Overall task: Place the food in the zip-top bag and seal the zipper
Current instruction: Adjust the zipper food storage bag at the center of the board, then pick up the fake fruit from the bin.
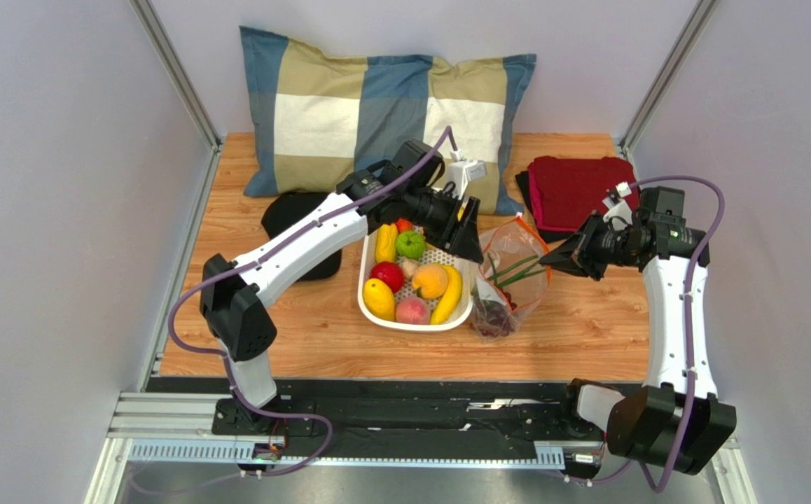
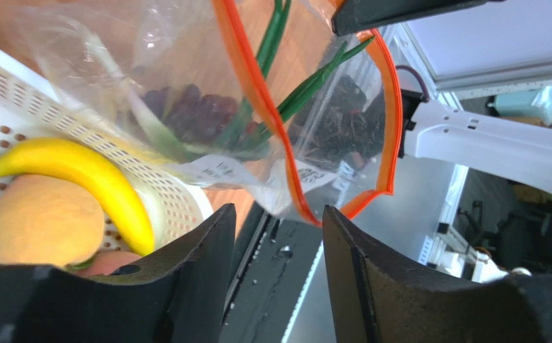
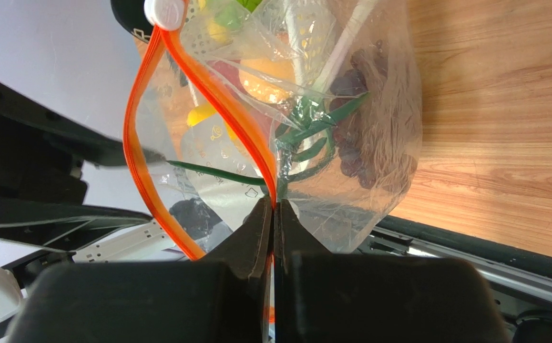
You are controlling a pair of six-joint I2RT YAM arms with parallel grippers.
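The clear zip-top bag (image 1: 513, 275) stands to the right of the white basket (image 1: 420, 321), mouth up, with dark grapes (image 2: 193, 111) and green scallions (image 2: 307, 89) inside. My right gripper (image 3: 273, 207) is shut on one lip of the orange zipper (image 3: 221, 107); a white slider (image 3: 164, 11) sits at the strip's far end. My left gripper (image 2: 279, 229) hangs open over the basket's right end, just short of the bag's other lip, with nothing between its fingers. The basket holds a banana (image 2: 93, 171), an orange (image 1: 430, 280), a peach (image 1: 412, 310), a red apple (image 1: 386, 275) and a green apple (image 1: 411, 245).
A checked pillow (image 1: 378, 110) leans against the back wall. A folded red cloth (image 1: 578, 189) lies at the back right and a black pad (image 1: 299, 226) left of the basket. Walls close both sides.
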